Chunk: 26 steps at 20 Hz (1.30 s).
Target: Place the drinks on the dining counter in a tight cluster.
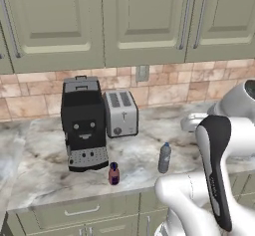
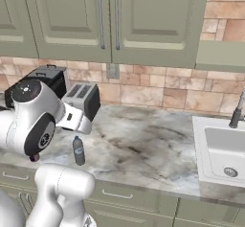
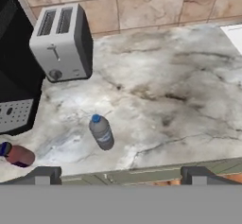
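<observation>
- Your tool [image 3: 118,175] hangs above the bench's front edge with its tips spread wide and nothing between them, looking down at the bottles as if lining up a first pick.
- The water bottle [image 1: 164,158] stands upright near the front edge of the bench [image 1: 139,155], apart from everything, so its sides look free for a grasp.
- The small red bottle [image 1: 114,174] stands at the front edge, just beside the coffee machine [image 1: 83,125]; expect tighter access there.
- The toaster [image 1: 120,112] sits back by the wall, out of your way.
- Both bottles are on this cabinet-backed bench, so, as I judge it, neither has reached the dining counter yet.
</observation>
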Available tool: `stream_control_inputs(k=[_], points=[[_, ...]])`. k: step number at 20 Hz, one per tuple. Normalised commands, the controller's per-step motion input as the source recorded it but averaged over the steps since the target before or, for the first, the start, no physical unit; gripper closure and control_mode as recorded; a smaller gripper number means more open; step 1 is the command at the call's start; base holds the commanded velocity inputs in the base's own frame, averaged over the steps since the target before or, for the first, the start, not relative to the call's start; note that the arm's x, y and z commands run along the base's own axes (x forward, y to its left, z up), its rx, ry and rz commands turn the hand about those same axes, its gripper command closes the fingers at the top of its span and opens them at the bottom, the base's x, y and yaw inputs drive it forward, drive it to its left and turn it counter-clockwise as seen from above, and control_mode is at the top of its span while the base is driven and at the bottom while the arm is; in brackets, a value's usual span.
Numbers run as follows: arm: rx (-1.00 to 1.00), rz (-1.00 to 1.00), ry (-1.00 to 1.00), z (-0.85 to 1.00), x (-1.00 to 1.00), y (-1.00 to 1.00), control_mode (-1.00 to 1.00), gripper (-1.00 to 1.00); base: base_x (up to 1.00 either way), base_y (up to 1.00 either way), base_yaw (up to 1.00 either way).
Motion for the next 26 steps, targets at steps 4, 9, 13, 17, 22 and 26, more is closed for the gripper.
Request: stream_control_inputs(k=[4,9,13,17,22,26], points=[[0.01,0.38,-0.06,0.00,0.69,-0.01,-1.00,-1.00,0.00,0.00,0.00],[0.02,0.40,-0.06,-0.01,0.68,-0.12,-1.00,-1.00,0.00,0.00,0.00],[0.00,0.33,-0.22,-0.40,0.06,0.10,-1.00,-1.00,0.00,0.00,0.00],[0.03,0.32,-0.23,-0.89,-0.03,0.02,-1.00,-1.00,0.00,0.00,0.00],[0.04,0.31,-0.14,-0.52,0.00,0.00,-1.00,-1.00,0.00,0.00,0.00],[0.00,0.37,0.14,0.25,0.17,-0.10,-1.00,-1.00,0.00,0.00,0.00]])
